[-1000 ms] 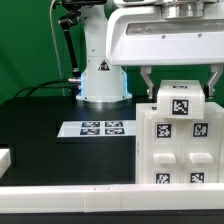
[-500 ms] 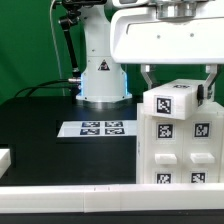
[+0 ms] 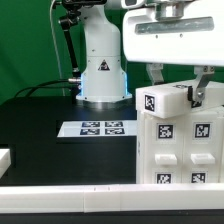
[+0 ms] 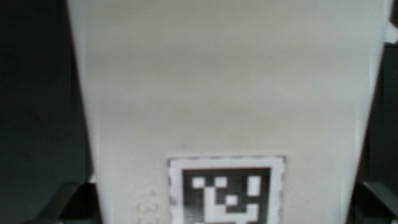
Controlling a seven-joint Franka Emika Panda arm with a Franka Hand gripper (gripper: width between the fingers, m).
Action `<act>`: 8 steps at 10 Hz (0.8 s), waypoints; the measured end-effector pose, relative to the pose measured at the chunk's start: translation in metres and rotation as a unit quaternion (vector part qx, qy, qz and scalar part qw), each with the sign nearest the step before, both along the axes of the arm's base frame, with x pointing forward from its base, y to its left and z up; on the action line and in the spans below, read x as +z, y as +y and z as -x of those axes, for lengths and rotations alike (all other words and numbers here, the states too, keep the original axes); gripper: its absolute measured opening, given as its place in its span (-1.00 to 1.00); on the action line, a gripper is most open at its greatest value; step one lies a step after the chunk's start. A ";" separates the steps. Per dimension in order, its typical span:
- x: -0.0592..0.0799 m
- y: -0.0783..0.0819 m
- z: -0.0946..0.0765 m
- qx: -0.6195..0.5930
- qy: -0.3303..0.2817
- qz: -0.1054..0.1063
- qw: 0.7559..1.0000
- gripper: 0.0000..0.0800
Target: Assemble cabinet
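The cabinet body (image 3: 182,145), a large white box with recessed tagged panels, stands at the exterior view's right. A smaller white tagged piece (image 3: 165,99) sits turned at an angle over its top. My gripper (image 3: 178,90) straddles this piece with a finger on each side and is shut on it. In the wrist view the piece (image 4: 222,90) fills the frame, its tag (image 4: 226,192) between the dark fingertips (image 4: 71,203). The piece's underside and its contact with the body are hidden.
The marker board (image 3: 100,128) lies on the black table in front of the robot base (image 3: 103,78). A white part's corner (image 3: 4,157) shows at the left edge. A white rail (image 3: 70,192) runs along the front.
The gripper has turned in place. The small piece has turned with it, staying level, its tagged front end swinging left.
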State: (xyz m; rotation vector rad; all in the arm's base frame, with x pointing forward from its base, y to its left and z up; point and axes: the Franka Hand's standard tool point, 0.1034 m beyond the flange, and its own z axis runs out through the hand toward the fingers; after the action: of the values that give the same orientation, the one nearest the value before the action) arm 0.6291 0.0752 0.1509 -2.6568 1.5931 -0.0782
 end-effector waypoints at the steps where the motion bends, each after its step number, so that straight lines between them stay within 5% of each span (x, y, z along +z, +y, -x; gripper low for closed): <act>1: 0.000 0.000 0.000 -0.027 0.001 -0.002 1.000 0.41; 8: 0.000 -0.001 0.004 -0.255 0.013 -0.018 0.967 0.41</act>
State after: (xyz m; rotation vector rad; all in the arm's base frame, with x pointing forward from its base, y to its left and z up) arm 0.6252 0.0747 0.1504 -2.1607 2.2176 -0.0290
